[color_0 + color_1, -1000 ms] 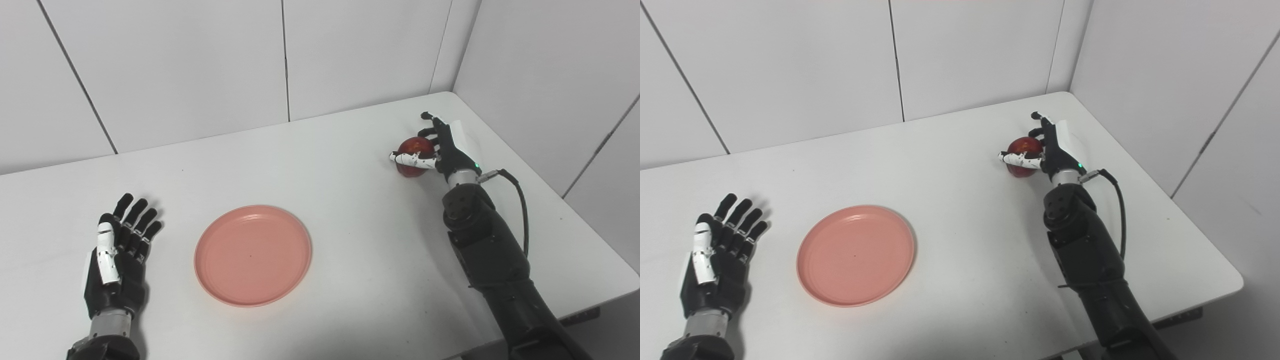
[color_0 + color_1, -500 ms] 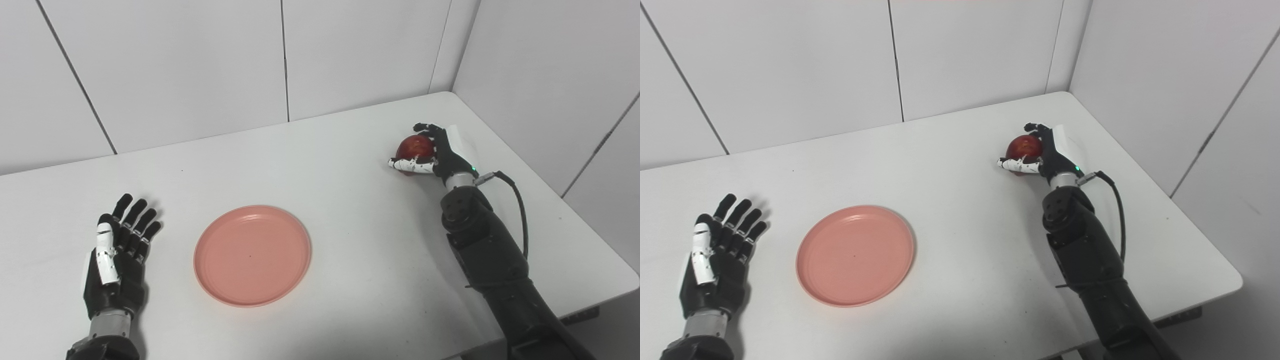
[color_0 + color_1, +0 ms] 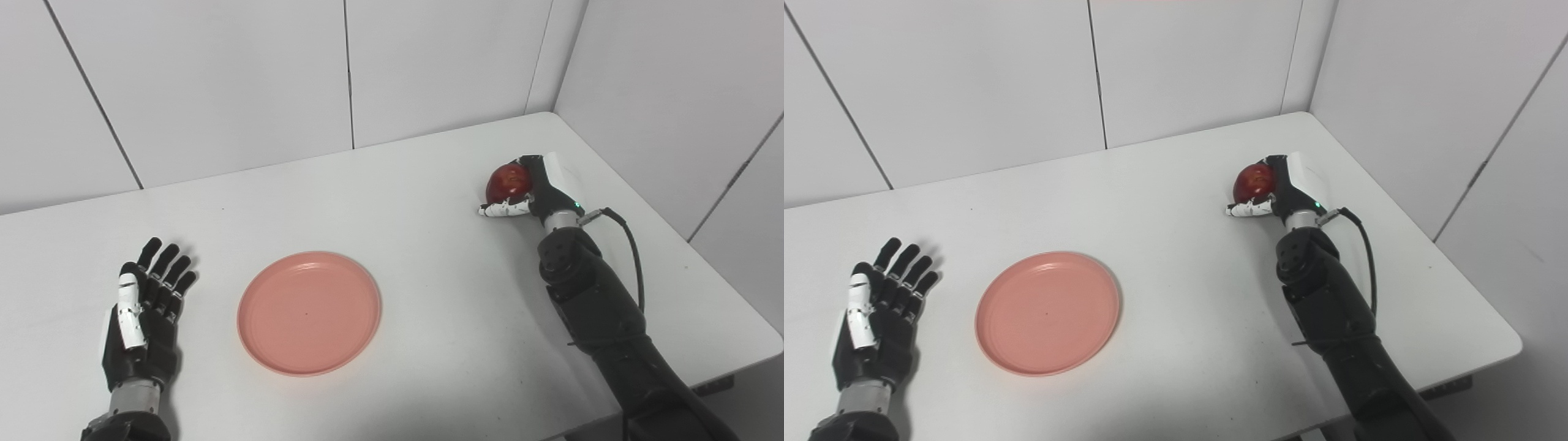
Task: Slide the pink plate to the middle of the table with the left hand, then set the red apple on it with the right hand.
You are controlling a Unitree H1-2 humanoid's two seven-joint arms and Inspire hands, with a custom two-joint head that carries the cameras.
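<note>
since 1.0 s ago: right fingers have curled over the apple, thumb now under it | left hand (image 3: 142, 318): flat on table (image 3: 429, 294) at 8 o'clock, fingers spread, holding nothing | plate (image 3: 309, 312): just left of centre, bare | apple (image 3: 508, 182): at 2 o'clock, well apart from plate | right hand (image 3: 534, 187): wrapped around apple

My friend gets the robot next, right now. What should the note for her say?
Left hand: open, flat on the table, left of the pink plate, not touching it.
Right hand: shut on the red apple at the table's far right.
Done: the plate sits empty near the middle; the apple is gripped.
Left: carry the apple across, set it on the plate, let go.
</note>
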